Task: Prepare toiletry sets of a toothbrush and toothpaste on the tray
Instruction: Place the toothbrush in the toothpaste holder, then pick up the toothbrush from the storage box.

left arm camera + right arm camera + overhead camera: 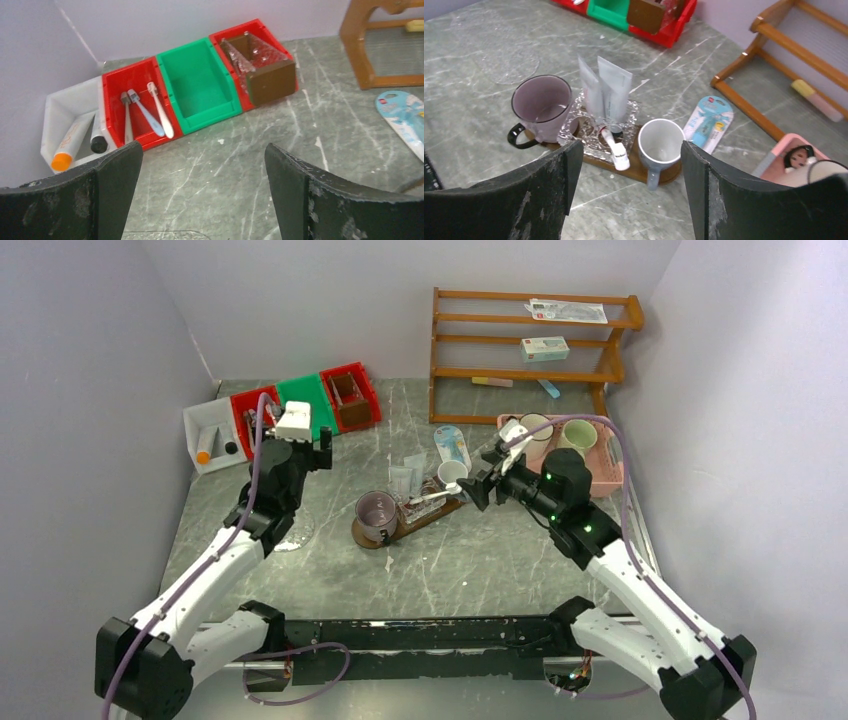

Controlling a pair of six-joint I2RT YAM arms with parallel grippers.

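The dark brown oval tray lies mid-table and also shows in the right wrist view. On it stand a purple mug at the left end and a white mug at the right end. Between them a clear crinkled holder holds two upright pale tubes, and a white toothbrush lies in it, leaning out over its front. Three toothbrushes lie in a red bin. My left gripper is open and empty, above the table just short of that bin. My right gripper is open and empty, above and in front of the tray.
A white bin holds an orange-capped and a black-capped tube. An empty green bin and a red bin with a brown box stand beside it. A packaged toothbrush lies behind the tray's right end. A pink basket holds mugs. A wooden shelf stands at the back.
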